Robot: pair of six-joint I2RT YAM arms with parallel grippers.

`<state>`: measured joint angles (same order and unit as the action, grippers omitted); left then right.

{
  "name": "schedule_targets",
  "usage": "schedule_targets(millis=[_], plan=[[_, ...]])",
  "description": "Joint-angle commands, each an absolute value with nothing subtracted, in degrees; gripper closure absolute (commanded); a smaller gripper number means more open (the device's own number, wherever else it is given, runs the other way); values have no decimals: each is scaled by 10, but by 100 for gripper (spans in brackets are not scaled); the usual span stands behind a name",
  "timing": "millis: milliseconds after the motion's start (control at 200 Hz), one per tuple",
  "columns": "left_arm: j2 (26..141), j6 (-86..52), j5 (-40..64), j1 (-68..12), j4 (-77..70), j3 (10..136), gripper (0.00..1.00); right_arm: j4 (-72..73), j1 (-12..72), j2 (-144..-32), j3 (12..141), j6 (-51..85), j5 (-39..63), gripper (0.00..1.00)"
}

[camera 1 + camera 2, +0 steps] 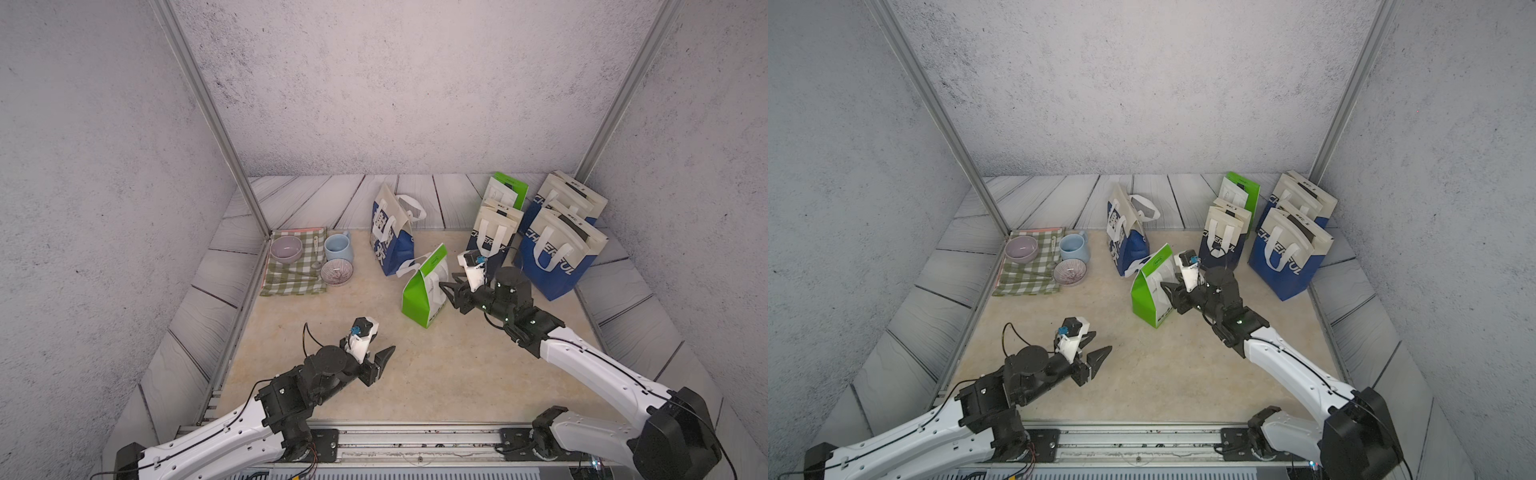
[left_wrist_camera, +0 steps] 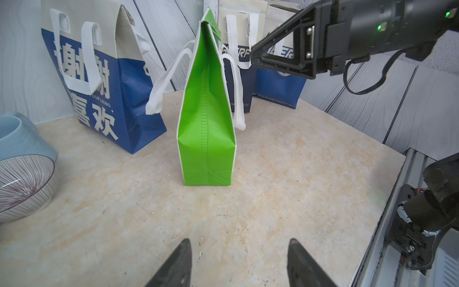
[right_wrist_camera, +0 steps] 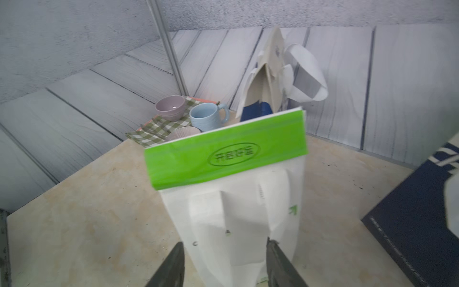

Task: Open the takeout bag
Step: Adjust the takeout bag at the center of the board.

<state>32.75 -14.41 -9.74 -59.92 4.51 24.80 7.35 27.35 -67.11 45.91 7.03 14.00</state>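
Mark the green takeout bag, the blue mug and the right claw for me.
green takeout bag [image 2: 207, 129], left wrist view, on its green side panel.
blue mug [image 3: 206, 120], right wrist view, on its outer wall.
right claw [image 3: 224, 242], right wrist view, midway between its two fingertips.

In both top views the left arm [image 1: 216, 436], at the lower left of the frame, and the right arm [image 1: 594, 361], at the lower right, have glossy white shells dotted with small dark screw holes and joined by blocky matt black joints. A thin black cable [image 1: 615, 368] runs along the right arm's shell. A loose black loop [image 1: 307, 334] stands beside the left wrist. Each wrist carries a white camera housing [image 1: 362, 332] with a black module and a blue plug. The left tool [image 1: 1102, 340] and right tool [image 1: 448, 279] have black wedge-shaped fingers [image 1: 1099, 358]. In the upper right of the left wrist view, two silver screws [image 2: 309, 29] and green lights [image 2: 379, 27] show on the right arm's black parts.
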Motion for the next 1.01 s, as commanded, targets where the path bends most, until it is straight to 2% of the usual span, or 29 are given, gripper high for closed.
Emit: schedule_targets(millis=[0,150,360,595,831,1001], plan=[[322,-141,-90,-600,35,240,38,73,216,-695,469,80,179,47],[324,-142,-78,-600,35,241,38,97,152,-783,511,68,291,43],[321,-137,-48,-601,37,245,38,57,129,-912,619,-5,424,36],[321,-132,-30,-600,37,245,38,58,130,-957,646,-24,536,36],[331,-131,-33,-600,29,245,38,77,143,-959,612,-1,559,44],[330,-135,-42,-601,28,241,38,105,166,-921,556,19,538,49]])
